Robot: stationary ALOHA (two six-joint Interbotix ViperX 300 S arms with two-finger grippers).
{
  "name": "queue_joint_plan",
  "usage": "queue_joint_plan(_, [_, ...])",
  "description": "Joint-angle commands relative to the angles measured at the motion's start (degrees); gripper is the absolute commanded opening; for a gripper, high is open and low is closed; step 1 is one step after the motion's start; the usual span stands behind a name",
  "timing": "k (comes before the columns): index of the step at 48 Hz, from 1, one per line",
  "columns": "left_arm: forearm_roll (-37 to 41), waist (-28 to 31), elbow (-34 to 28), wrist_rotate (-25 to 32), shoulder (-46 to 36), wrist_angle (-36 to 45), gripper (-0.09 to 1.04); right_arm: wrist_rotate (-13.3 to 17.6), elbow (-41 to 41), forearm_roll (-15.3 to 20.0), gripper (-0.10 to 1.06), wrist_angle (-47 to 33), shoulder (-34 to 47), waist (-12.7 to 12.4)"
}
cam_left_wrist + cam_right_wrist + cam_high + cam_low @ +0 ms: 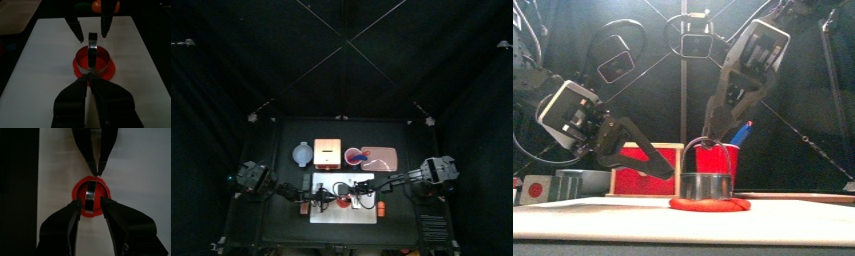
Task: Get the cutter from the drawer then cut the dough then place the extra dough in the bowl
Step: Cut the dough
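The cutter [708, 184] stands on the dough [710, 204], mid-board [593, 215]. The right gripper [93, 202] straddles its handle, jaws apart and gripping nothing. The left gripper [89, 77] is closed, tips at the dough's rim (pinching it? unclear). Press straight down and evenly, so the ring cuts through without sliding.

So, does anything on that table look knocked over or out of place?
Nothing stands out. The metal cutter sits level on the red dough, on the white cutting board, and the red cup behind it stands upright.
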Motion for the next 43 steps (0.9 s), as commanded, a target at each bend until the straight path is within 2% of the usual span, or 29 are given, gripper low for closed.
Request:
queue_joint_plan(1, [-0.18, -0.09, -1.67, 0.18, 0.53, -0.62, 0.55, 3.16, -2.46, -3.69, 0.75, 2.20, -0.70, -0.18])
queue_joint_plan(9, [-0.09, -0.09, -2.72, 0.18, 1.85, -0.62, 0.52, 8.70, -3.25, -10.11, 0.75, 3.16, -0.26, 0.26])
queue_joint_plan(17, [-0.35, -0.09, -2.90, 0.18, 2.11, -0.62, 0.51, 12.92, -3.34, -13.45, 0.75, 3.16, 0.18, 1.23])
queue_joint_plan(29, [-0.97, 0.09, -3.34, 0.26, 1.49, -0.70, 0.50, 13.45, -3.69, -13.18, 0.75, 2.55, 1.05, 2.81])
queue_joint_plan(43, [-0.97, 0.09, -4.39, 0.35, 2.46, -0.35, 0.50, 13.54, -3.96, -13.36, 0.75, 1.41, 1.32, 2.90])
